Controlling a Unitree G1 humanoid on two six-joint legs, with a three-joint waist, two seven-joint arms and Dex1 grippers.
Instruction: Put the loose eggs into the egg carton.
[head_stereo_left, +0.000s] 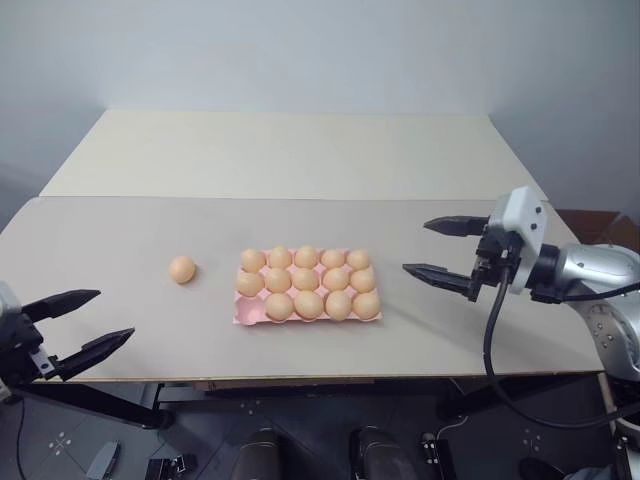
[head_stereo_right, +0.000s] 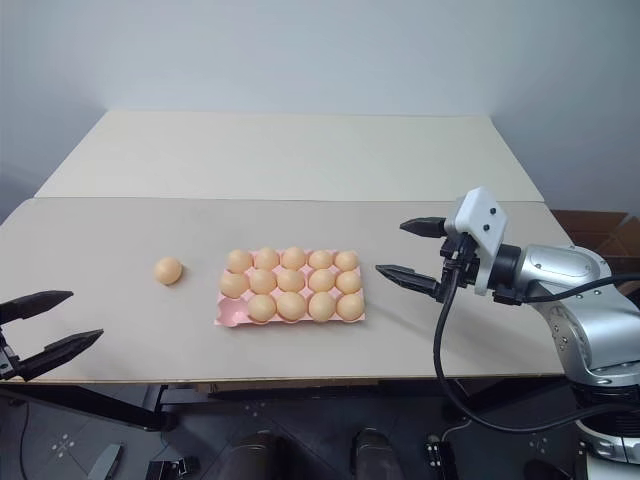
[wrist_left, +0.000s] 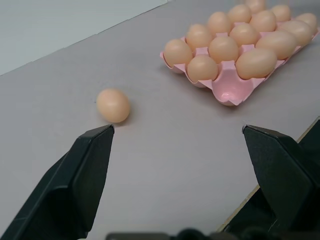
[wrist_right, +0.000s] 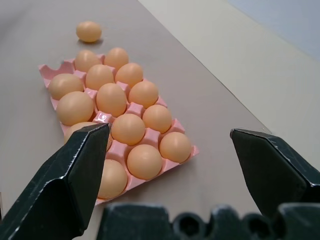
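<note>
One loose egg (head_stereo_left: 182, 269), pale orange-tan, lies on the grey table to the left of the egg carton (head_stereo_left: 243, 316). The pink carton holds several eggs; its front-left corner cup is bare. My left gripper (head_stereo_left: 115, 313) hangs open at the table's front left edge, well short of the loose egg and empty. In the left wrist view the loose egg (wrist_left: 113, 105) lies just past one finger, with the carton (wrist_left: 227, 91) beyond. My right gripper (head_stereo_left: 415, 246) stands open and empty to the right of the carton, pointing at it; its wrist view looks over the carton (wrist_right: 62, 68) to the loose egg (wrist_right: 88, 31).
The grey table top (head_stereo_left: 120, 240) runs wide to left and right of the carton. A cream-coloured table (head_stereo_left: 300, 150) adjoins it at the back. A black cable (head_stereo_left: 492, 340) hangs from my right wrist over the front edge.
</note>
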